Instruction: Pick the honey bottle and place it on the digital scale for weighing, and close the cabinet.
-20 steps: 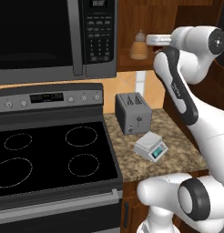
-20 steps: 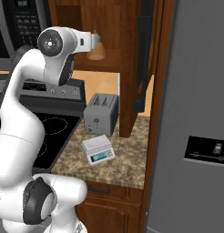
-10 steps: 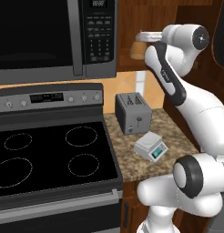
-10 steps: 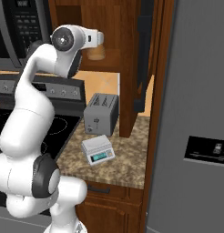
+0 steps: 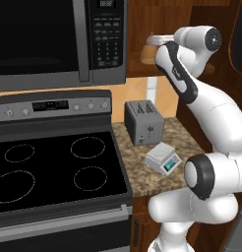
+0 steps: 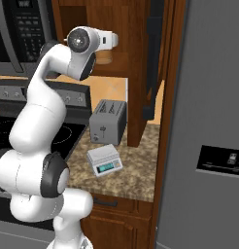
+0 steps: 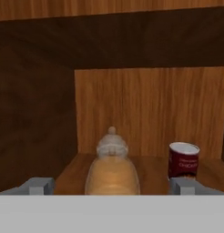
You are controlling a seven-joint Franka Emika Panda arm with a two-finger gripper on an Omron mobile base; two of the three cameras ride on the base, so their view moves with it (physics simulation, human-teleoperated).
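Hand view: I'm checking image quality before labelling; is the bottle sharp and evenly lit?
Hand view: honey bottle soft and blurry, its ridges smeared, between the open pincer; cabinet side walls fall into dark shadow. Left base view: scale crisper.

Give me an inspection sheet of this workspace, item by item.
Surface: speckled granite counter beside the black stovetop.
Job's things: honey bottle upright on the cabinet shelf; digital scale bare on the counter; cabinet door open.
Clutter: toaster behind the scale; dark red jar right of the bottle in the hand view.
Pincer: pincer open, fingertips either side of the bottle, not closed on it.
Cables: nothing seen.
Surroundings: microwave above the stove, grey fridge.
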